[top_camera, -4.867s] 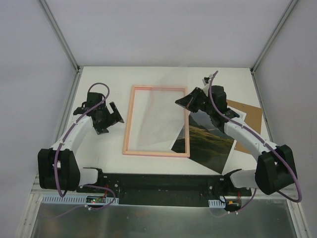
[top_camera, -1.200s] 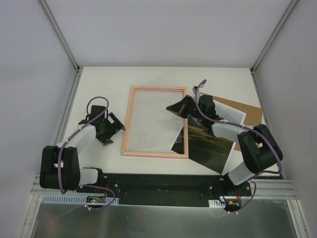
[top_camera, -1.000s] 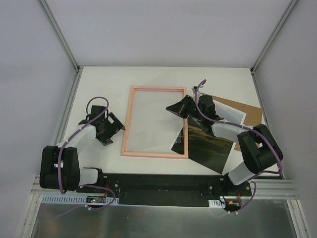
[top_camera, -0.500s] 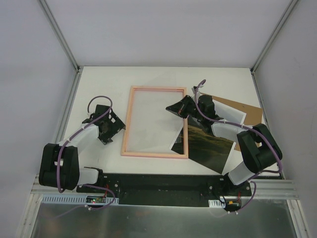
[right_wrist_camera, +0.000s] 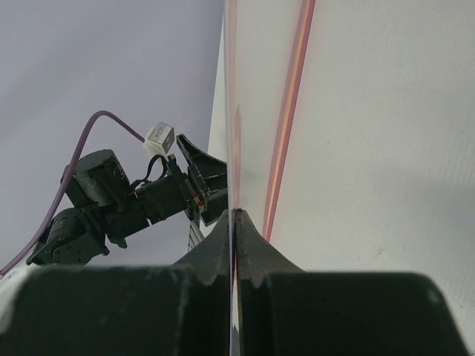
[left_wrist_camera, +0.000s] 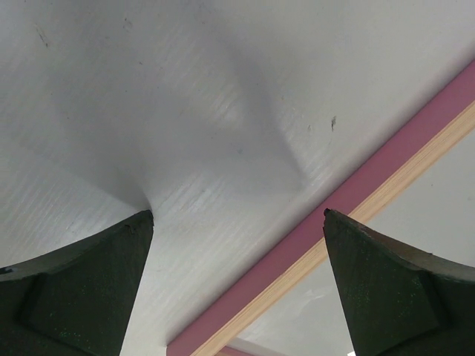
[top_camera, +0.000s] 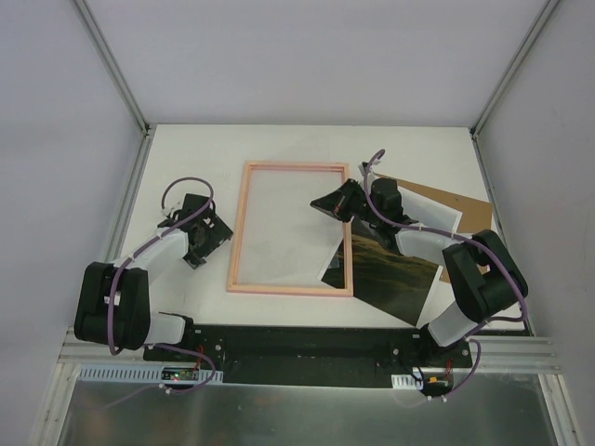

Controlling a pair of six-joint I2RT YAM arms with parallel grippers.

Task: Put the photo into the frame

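The frame (top_camera: 239, 232) lies flat on the table (top_camera: 186, 158), between the two end effectors. Its left rail sits just right of the left end effector (top_camera: 219, 234) and runs beside that end effector's spread fingers (left_wrist_camera: 82, 289). The photo (top_camera: 390, 274) lies right of the frame and overlaps its right rail. One edge of a clear sheet is pinched in the right end effector (top_camera: 322, 202). A backing board (top_camera: 472, 218) lies further right of that end effector.

One frame (top_camera: 238, 232), one photo (top_camera: 390, 274), one clear sheet, one board (top_camera: 469, 218) and one table (top_camera: 186, 158) are counted. Two grippers are counted: left gripper (left_wrist_camera: 237, 219), right gripper (right_wrist_camera: 234, 215).
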